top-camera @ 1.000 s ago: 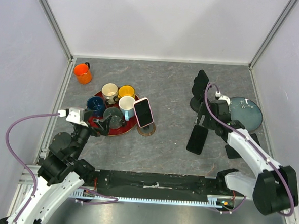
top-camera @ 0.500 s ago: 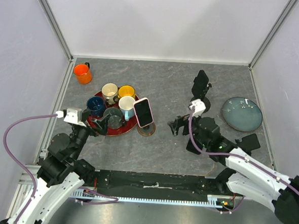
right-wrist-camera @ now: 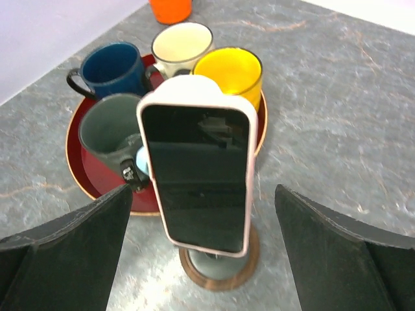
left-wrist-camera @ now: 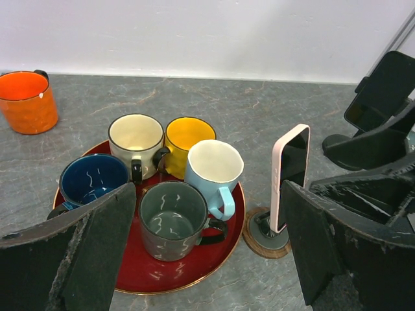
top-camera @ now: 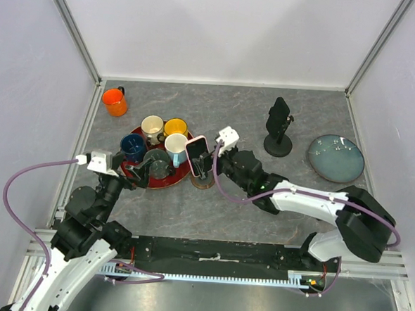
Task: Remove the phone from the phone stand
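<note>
The phone [top-camera: 199, 156] has a pink case and a dark screen. It stands upright in a round stand with a wooden base [top-camera: 204, 181] at the table's middle. My right gripper [top-camera: 209, 164] is open right in front of it. In the right wrist view the phone [right-wrist-camera: 198, 175] stands between the two spread fingers [right-wrist-camera: 78, 253], which do not touch it, above the stand base [right-wrist-camera: 220, 264]. My left gripper [top-camera: 141, 172] is open and empty over the red tray's near edge. The phone [left-wrist-camera: 290, 175] and its stand [left-wrist-camera: 266, 234] lie to its right.
A red tray [top-camera: 172, 184] holding several mugs touches the stand's left side. An orange mug [top-camera: 115, 101] stands at the back left. A black stand [top-camera: 278, 124] and a blue-grey plate [top-camera: 335, 158] are at the back right.
My right arm has swung from the right side of the table leftward to the pink phone. The left arm has not moved.
</note>
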